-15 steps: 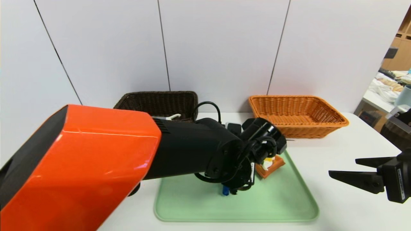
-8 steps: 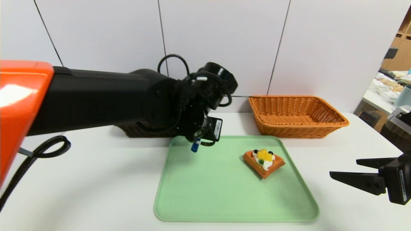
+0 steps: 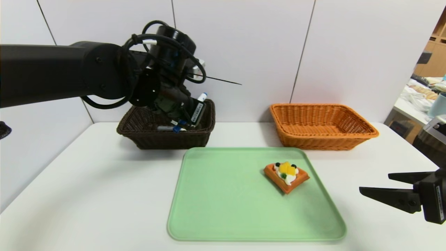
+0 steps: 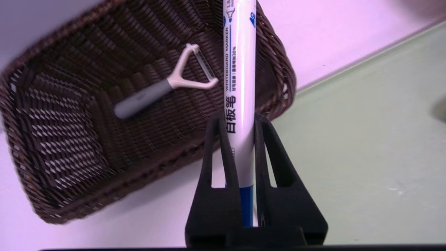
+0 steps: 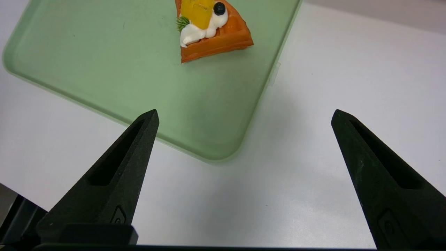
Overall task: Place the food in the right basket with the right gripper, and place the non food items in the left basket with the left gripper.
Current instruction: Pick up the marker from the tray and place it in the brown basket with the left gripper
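dark brown wicker now shows clear in the head view: the left basket (image 3: 166, 130) was mostly hidden behind the left arm a second ago, and that arm has swung up and away from the green tray (image 3: 226, 223) to hang over the basket. the marker pen (image 4: 239, 87) has gone with it, off the tray and into the air above the basket's near rim. the waffle (image 3: 286, 176), half covered by the arm before, sits in full view at the same spot, on the tray's right half.

the left gripper (image 4: 239, 120) points forward and downward, its two black fingers clenched on the pen's white barrel just above the blue cap, the barrel running out past the fingertips. the peeler (image 4: 167, 83) already lies on the basket floor, grey handle and white y-shaped head flat on the weave.

the right gripper (image 3: 378, 183) has not moved; it waits well above the table at its right edge, beside the tray's near right corner, fingers spread wide with nothing between them. the right basket (image 3: 322, 125) of orange wicker stands behind the tray's right side, well apart from the waffle, which is orange-brown, topped with white cream, yellow fruit, dark berries and a green sprig.
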